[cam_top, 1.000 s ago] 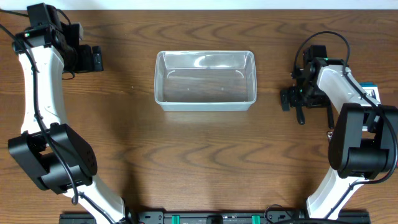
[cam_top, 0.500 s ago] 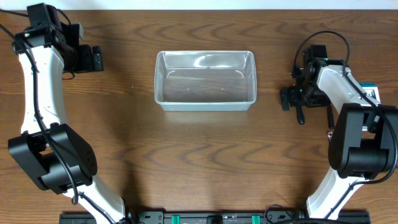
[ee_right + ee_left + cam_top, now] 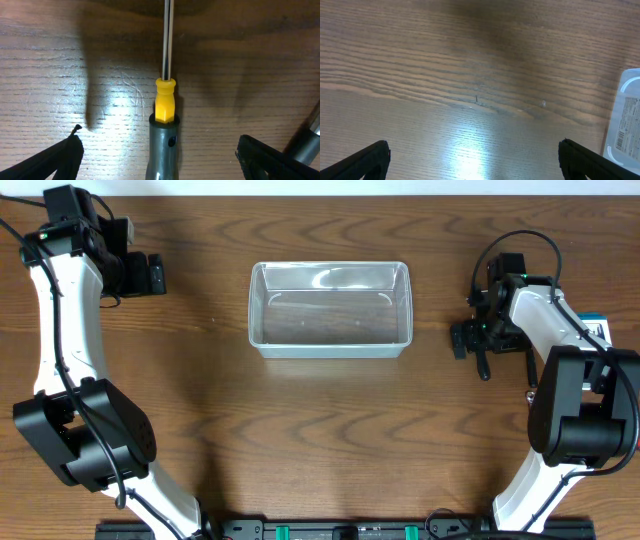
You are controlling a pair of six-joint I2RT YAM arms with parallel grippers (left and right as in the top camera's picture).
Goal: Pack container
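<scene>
Right gripper (image 3: 160, 150) wide apart astride a screwdriver (image 3: 165, 102) (left gripper (image 3: 473, 150) likewise apart), container (image 3: 330, 348) rim well clear.

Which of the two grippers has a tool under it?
The right gripper: a screwdriver with a yellow collar lies on the table between its open fingers. The left gripper, also open, has only wood between its fingers.

Robot lab or workshop, two arms (image 3: 70, 350) at wood-grain table (image 3: 320, 430), screwdriver (image 3: 165, 100) lying there.
</scene>
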